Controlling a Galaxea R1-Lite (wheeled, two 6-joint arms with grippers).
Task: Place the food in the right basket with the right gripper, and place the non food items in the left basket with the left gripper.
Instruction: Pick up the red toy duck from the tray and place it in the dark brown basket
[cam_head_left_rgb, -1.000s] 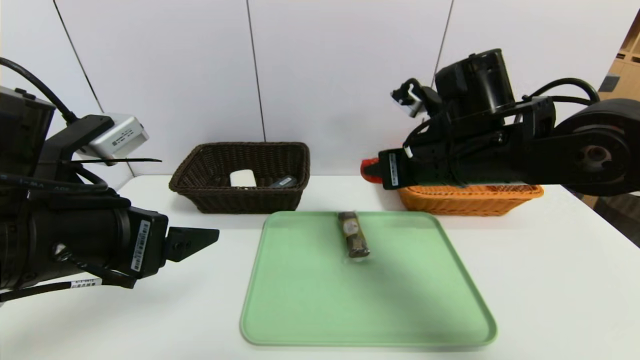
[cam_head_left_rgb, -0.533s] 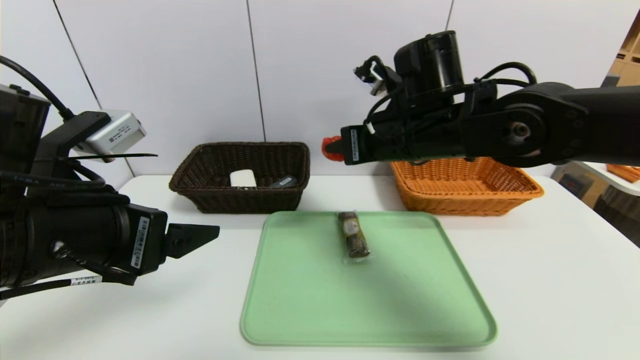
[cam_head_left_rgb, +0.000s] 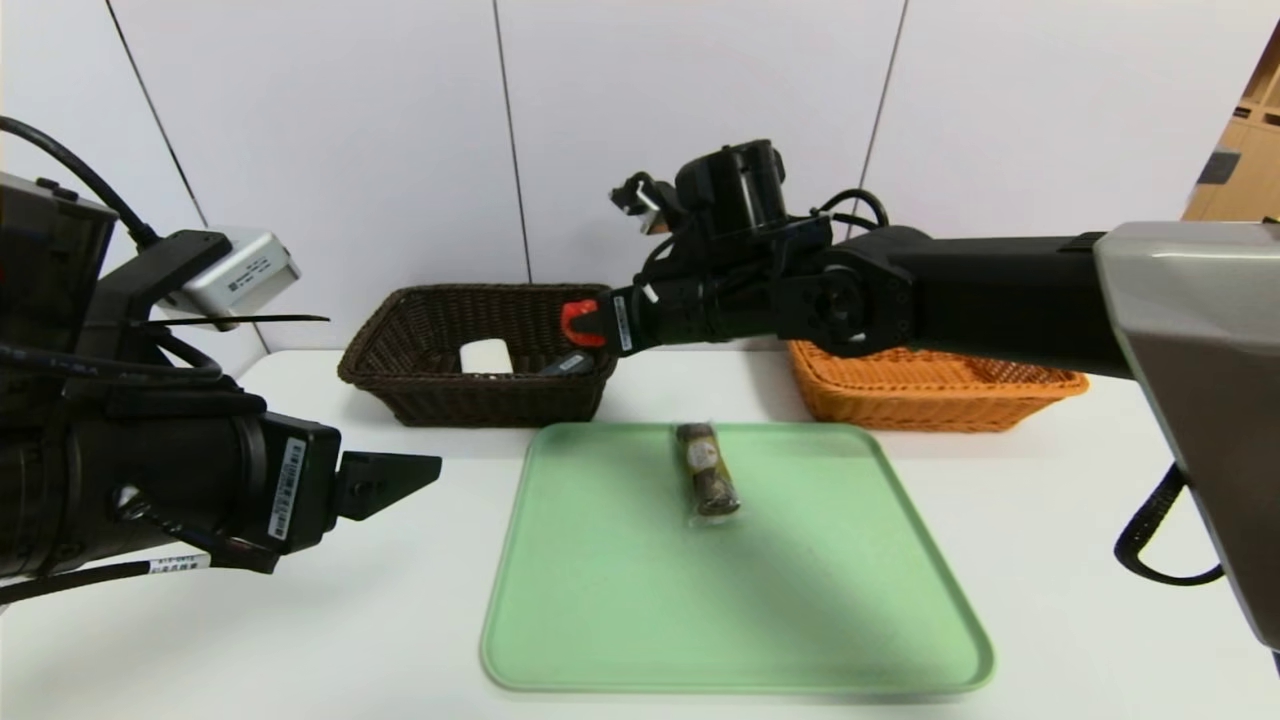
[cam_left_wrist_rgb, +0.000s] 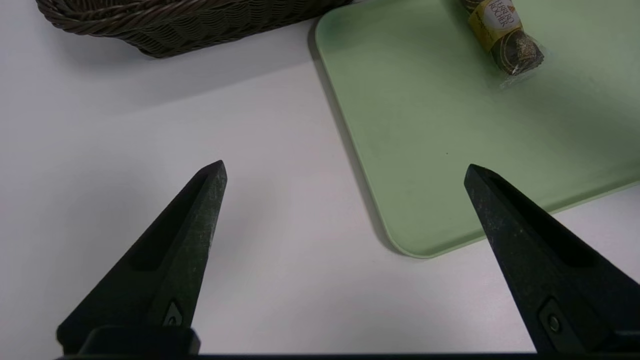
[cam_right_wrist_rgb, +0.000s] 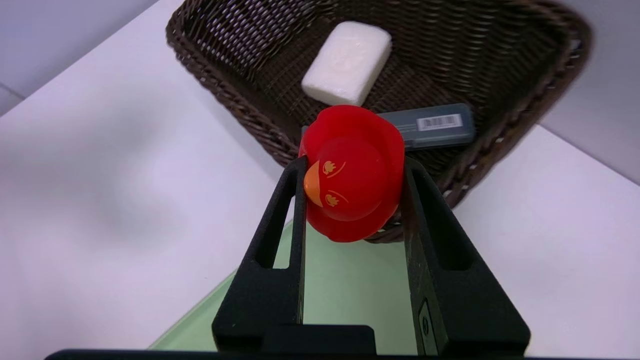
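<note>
The right gripper (cam_head_left_rgb: 578, 322) is reaching across from the right side of the desk (cam_head_left_rgb: 1050, 500), hanging in the air over the right-hand rim of the dark brown wicker basket (cam_head_left_rgb: 480, 400). Its two black fingers (cam_right_wrist_rgb: 280, 210) are clamping the small red rubber duck (cam_right_wrist_rgb: 352, 172) from both sides, narrowed just to the duck's width; the duck's orange beak is showing in the right wrist view, and the toy is touching nothing but the fingers.

Inside the dark brown basket, which is sitting near the far edge of the desk toward its left side, the white soap-like block (cam_right_wrist_rgb: 347, 62) is lying on the woven floor, and the slim grey case (cam_right_wrist_rgb: 430, 127) with a barcode label is lying beside it, closer to the basket's right wall. The two look close together, though whether they are touching is hard to tell.

The orange-tan wicker basket (cam_head_left_rgb: 960, 395) is sitting near the far edge on the right side, partly hidden behind the right arm.

The green tray (cam_head_left_rgb: 620, 620) is lying in the middle of the desk, in front of both baskets. The wrapped chocolate snack roll (cam_head_left_rgb: 706, 482) is lying on it near the tray's far edge, roughly centred, with its length pointing front to back.

The left gripper (cam_left_wrist_rgb: 345, 170) is hovering over the desk's near left part, beside the tray's near left corner, with its pointed fingers (cam_left_wrist_rgb: 185, 240) spread wide apart and nothing between them.
</note>
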